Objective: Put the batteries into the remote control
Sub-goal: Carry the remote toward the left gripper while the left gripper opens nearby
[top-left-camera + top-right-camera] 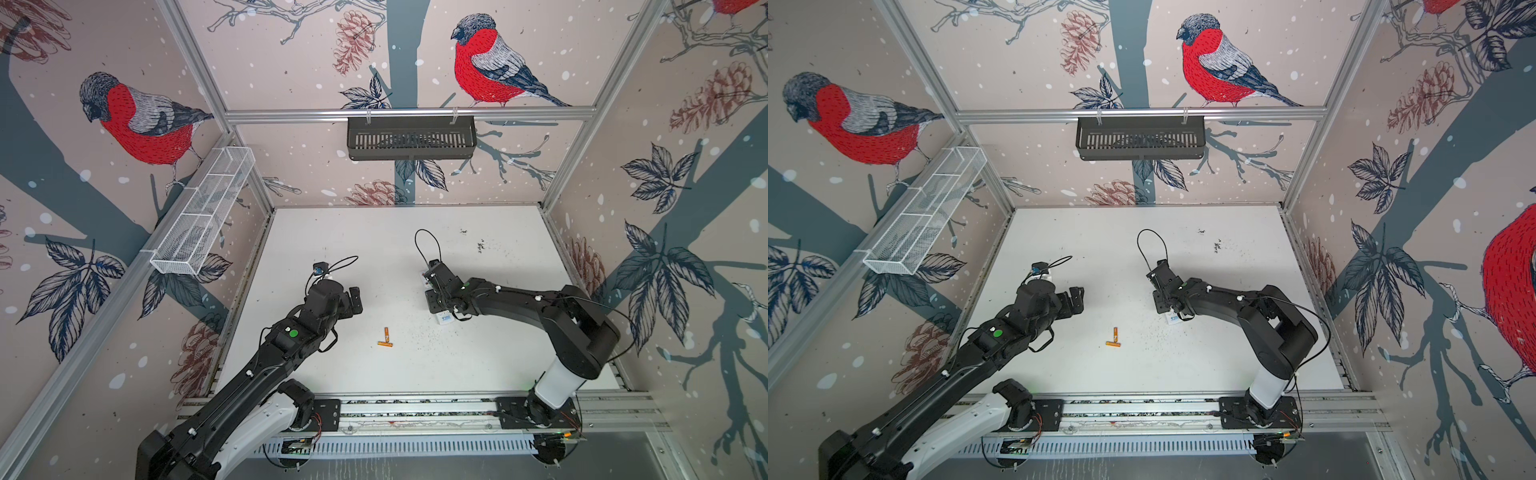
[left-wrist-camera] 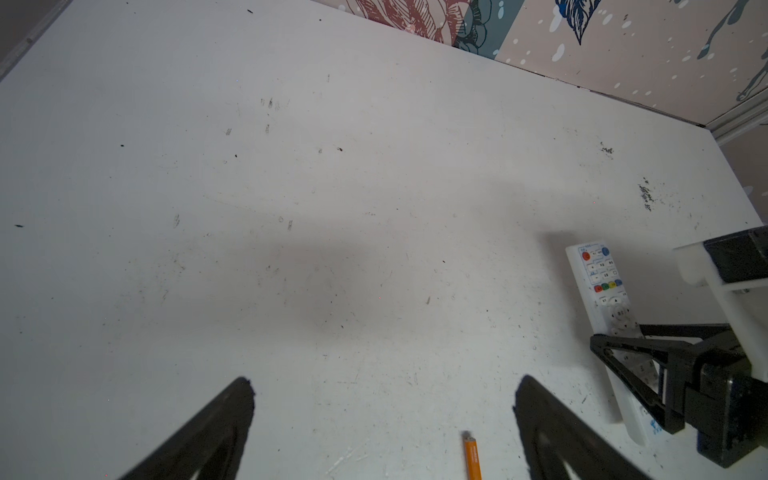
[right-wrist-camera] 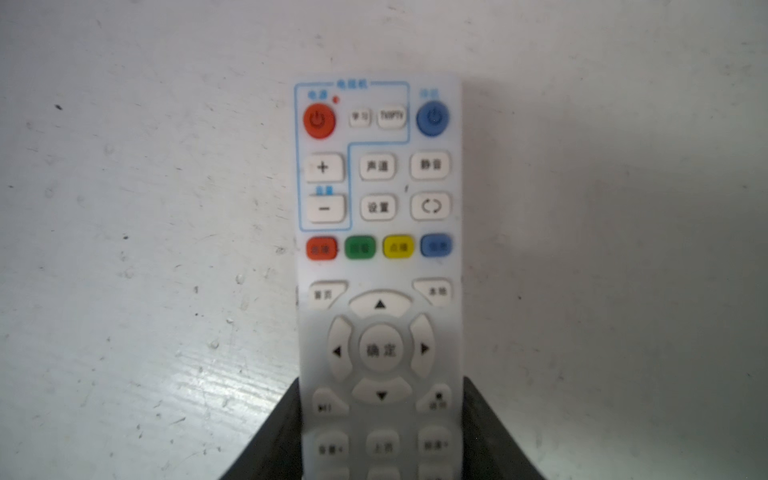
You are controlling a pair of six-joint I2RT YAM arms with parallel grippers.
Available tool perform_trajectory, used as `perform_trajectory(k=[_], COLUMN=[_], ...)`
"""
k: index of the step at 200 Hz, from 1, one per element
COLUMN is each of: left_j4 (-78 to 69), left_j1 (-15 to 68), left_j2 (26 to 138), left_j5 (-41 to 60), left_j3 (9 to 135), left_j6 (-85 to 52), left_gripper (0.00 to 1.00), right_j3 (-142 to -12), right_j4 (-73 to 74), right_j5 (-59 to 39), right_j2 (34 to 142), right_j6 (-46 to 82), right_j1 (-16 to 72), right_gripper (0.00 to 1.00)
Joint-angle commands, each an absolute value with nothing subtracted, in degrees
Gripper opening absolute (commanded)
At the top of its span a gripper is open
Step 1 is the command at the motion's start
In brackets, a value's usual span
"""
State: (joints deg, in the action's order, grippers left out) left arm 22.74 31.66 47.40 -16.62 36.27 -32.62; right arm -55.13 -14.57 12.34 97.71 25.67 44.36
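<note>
On the left, the left gripper (image 2: 386, 392) stands wide open with nothing in it, above the white table (image 1: 353, 232) and a little way back from the batteries (image 1: 385, 343). The two batteries lie near the front middle of the table, set at a right angle with their ends close together; I cannot tell whether they touch. To the right, well apart from them, the remote control (image 3: 380, 249) faces button side up. The right gripper (image 3: 380, 395) is closed on its long edges partway along, with a finger pressed flat against each side. It is unclear whether it is lifted or resting on the table.

As I judge it, two things could go wrong. The battery slot is likely on the back, so the remote control must be turned over, and a grip on smooth narrow edges could let it slip or twist. The batteries are round and close together, so a careless pinch on one could nudge the other and send it rolling away
</note>
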Motion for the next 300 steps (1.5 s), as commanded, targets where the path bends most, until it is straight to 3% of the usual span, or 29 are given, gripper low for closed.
perform_trajectory(k=[1,108,145,173,233,300], left_j4=[20.5,16.44,15.45,13.86,10.17,3.48], left_j1=[31.61,31.56,31.6,31.58,31.63,31.64], left_j2=[47.86,50.71,51.41,52.62,53.57,50.51], left_j5=[-15.64,-12.44,-11.19,-8.86,-2.19,7.6], left_j3=[35.88,35.68,35.85,35.91,35.3,32.09], left_j6=[-32.35,-33.25,-33.4,-33.44,-32.9,-32.26], left_gripper=[0.98,0.98,0.98,0.98,0.98,0.98], right_j3=[-54.93,-49.31,-45.08,-43.54,-44.67,-44.24], right_j4=[-14.5,-15.4,-14.55,-14.04,-13.49,-3.61], right_j5=[14.45,14.77,14.62,14.6,16.65,12.59], right_j2=[98.07,94.84,92.62,92.01,93.13,85.47], right_j6=[27.36,28.41,29.92,30.68,29.97,23.86], right_j1=[44.64,45.82,46.79,48.21,50.24,56.66], right_gripper=[0.51,0.73,0.74,0.7,0.48,0.45])
